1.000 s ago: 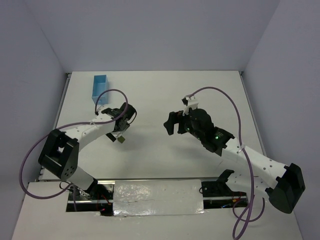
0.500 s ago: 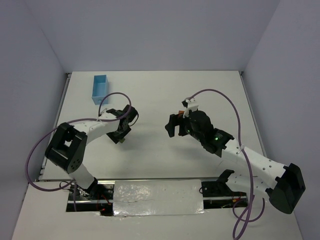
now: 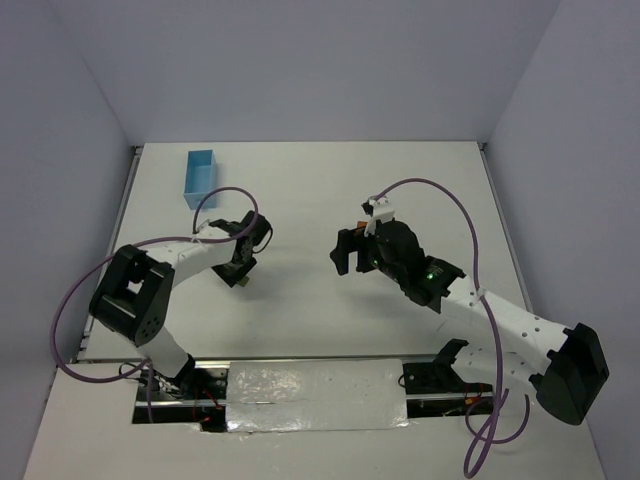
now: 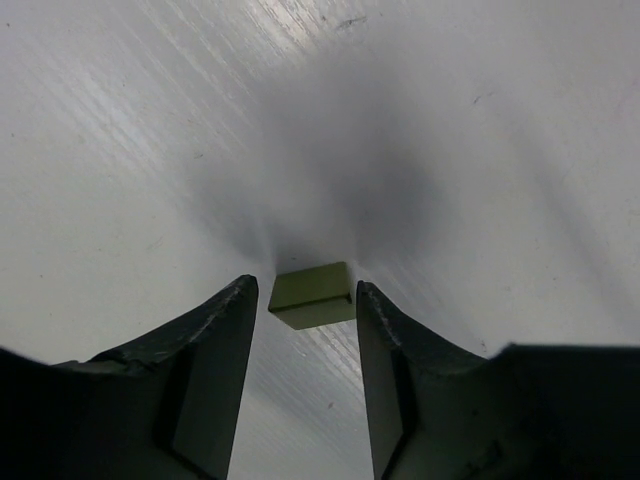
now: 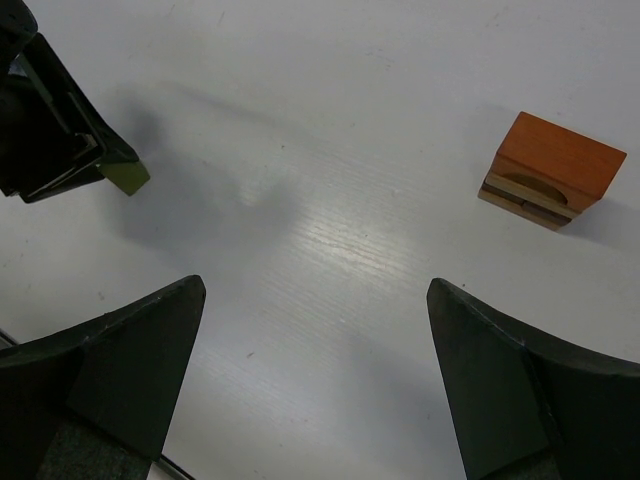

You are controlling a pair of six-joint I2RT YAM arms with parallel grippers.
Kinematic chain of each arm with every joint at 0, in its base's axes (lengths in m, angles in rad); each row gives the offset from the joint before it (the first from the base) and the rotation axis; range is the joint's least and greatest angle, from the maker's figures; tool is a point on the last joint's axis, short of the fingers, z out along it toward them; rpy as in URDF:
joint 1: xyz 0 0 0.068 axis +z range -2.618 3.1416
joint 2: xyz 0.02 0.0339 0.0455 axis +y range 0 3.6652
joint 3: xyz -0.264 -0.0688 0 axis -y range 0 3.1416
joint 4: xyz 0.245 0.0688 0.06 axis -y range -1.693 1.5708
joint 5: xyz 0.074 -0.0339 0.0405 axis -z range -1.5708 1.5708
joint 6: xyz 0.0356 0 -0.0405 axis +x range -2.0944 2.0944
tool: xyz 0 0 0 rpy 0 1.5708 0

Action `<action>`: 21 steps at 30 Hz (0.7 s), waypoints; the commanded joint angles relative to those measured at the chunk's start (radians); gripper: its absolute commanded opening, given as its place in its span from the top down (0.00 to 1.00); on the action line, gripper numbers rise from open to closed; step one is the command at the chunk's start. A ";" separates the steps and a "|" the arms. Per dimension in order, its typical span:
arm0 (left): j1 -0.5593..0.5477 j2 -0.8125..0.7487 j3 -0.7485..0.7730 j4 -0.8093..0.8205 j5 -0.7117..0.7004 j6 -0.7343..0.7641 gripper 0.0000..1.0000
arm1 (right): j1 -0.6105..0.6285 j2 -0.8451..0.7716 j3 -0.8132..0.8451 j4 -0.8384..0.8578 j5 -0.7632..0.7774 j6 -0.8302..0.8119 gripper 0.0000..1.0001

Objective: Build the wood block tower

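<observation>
The green block (image 4: 313, 294) lies flat on the counter (image 4: 480, 150), between the jaws of the left gripper (image 4: 306, 300). The jaws stand apart, one almost touching the block and the other leaving a sliver of gap. The block's long side seems to run across from jaw to jaw, slightly skewed, with a narrow face toward the wrist. The grip should close evenly and stay centred so the block does not twist, then lift straight up. The orange block (image 5: 558, 160) sits on a tan piece (image 5: 520, 195), well apart from the green one. The right gripper (image 5: 312, 290) hangs above the counter with its jaws wide apart and nothing in them.
</observation>
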 commanded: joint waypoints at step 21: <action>-0.013 -0.531 -0.284 0.520 0.206 0.460 1.00 | -0.128 -0.084 -0.101 0.195 -0.350 0.102 0.00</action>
